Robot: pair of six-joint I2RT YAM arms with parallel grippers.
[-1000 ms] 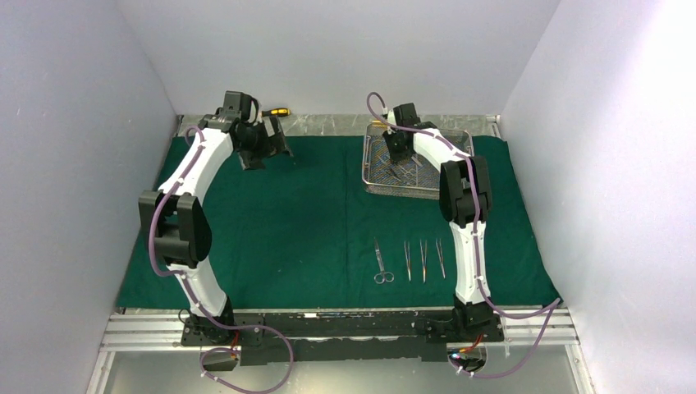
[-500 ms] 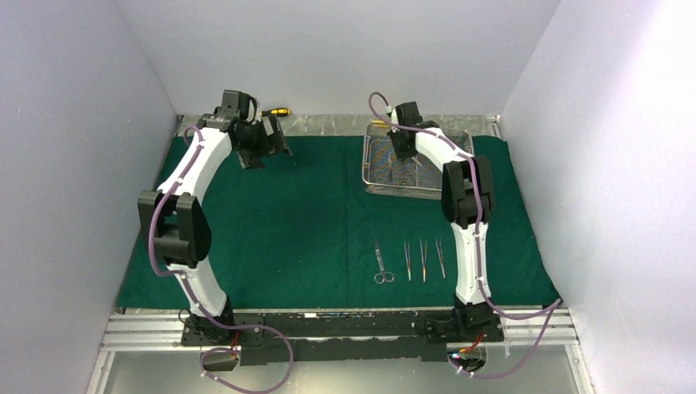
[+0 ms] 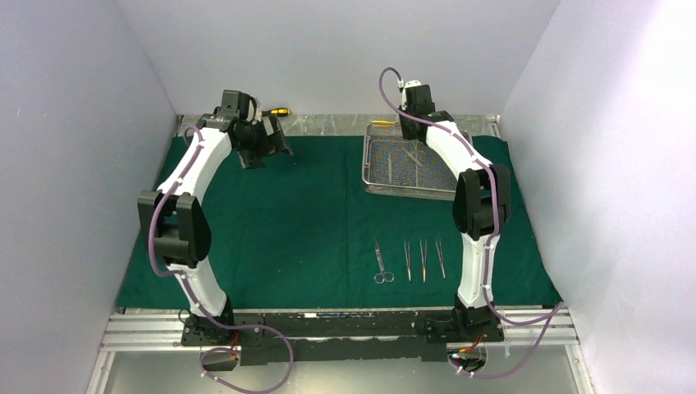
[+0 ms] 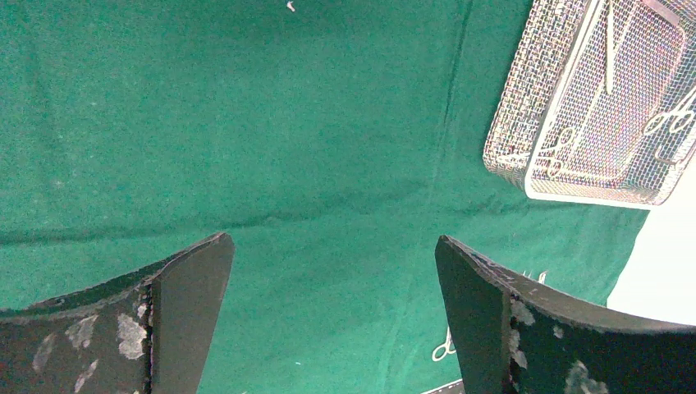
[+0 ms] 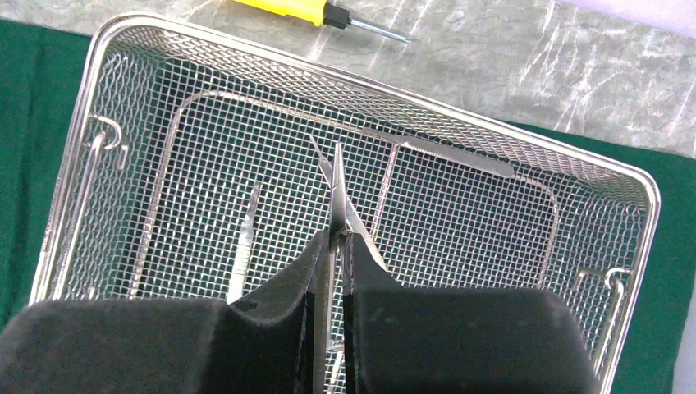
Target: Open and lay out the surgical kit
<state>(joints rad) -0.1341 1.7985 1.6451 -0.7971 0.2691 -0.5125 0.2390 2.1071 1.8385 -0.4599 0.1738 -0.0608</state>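
Tweezers [image 3: 423, 261] and a ring-handled clamp [image 3: 382, 264] are lying in a row on the green drape [image 3: 287, 222], near the arm bases. Farther back, the right gripper [image 5: 332, 246] is pinching a slim steel instrument [image 5: 336, 189] over the wire-mesh tray [image 5: 246, 61]. The left gripper [image 4: 332, 242] is hovering over bare drape, fingers spread apart.

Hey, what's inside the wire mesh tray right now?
A flat steel handle lies on the mesh tray floor, and ring-handled clamps show in the left wrist view. The right gripper holds a slim instrument above, hiding part of the tray's far edge.
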